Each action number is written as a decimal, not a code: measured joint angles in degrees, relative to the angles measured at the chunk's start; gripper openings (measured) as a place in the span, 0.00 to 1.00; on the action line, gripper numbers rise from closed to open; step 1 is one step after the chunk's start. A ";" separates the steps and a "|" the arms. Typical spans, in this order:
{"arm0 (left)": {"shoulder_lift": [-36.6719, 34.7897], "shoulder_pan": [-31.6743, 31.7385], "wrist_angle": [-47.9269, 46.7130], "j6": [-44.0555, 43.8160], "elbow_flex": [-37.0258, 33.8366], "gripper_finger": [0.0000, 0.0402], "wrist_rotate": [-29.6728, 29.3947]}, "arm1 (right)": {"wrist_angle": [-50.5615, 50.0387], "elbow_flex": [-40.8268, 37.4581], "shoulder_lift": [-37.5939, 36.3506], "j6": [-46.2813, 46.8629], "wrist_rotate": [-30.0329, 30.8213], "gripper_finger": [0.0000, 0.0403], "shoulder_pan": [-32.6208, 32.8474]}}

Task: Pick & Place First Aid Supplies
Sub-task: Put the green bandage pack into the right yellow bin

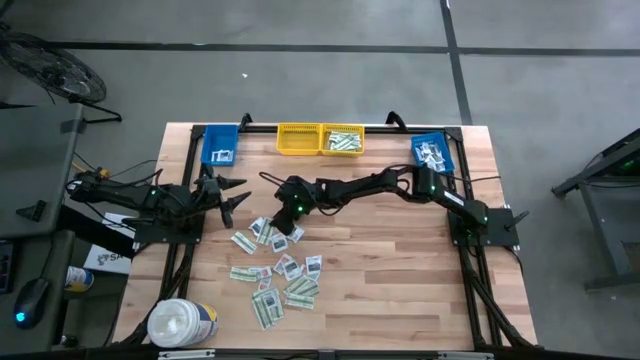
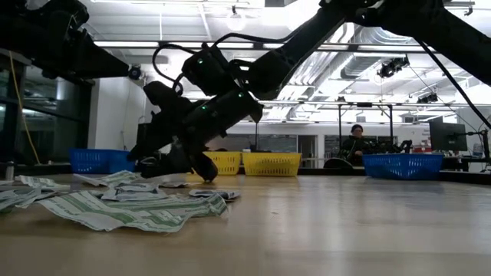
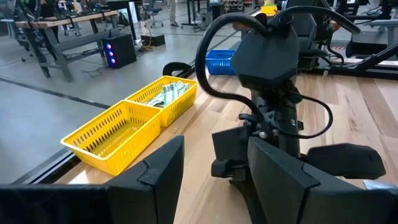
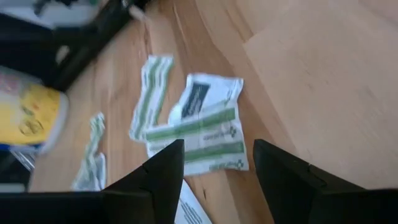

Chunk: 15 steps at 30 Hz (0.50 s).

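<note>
The first aid supplies lie scattered flat on the wooden table's near left part; they are pale green-white strips and small white packets. The low view shows them as a low pile. My right gripper reaches from the right across to the pile's far edge, slanting down. It is open, with two green-white strips and a white packet with a dark blue mark ahead between its fingers. My left gripper waits open at the table's left, above the table. My right gripper hangs low over the far edge of the pile. Its fingertips show in the wrist view, but I cannot tell whether they touch a packet or the table.
Two yellow bins stand at the far edge, the right one holding green-white packets. On either side of them stands a blue bin. A big white tub lies at the near left corner. Bare wood spreads right of the pile.
</note>
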 joint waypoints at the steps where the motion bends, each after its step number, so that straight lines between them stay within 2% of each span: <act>1: 0.00 0.00 0.00 0.00 0.00 0.44 0.00 | -1.84 0.84 0.06 -1.15 0.05 0.46 0.08; 11: 0.00 0.00 0.00 0.00 0.00 0.44 0.01 | -22.20 12.47 0.53 -10.54 -0.48 0.46 -1.16; 15: 0.00 0.01 0.02 0.00 0.00 0.44 0.02 | -24.12 14.49 1.06 -12.15 -3.48 0.46 -1.75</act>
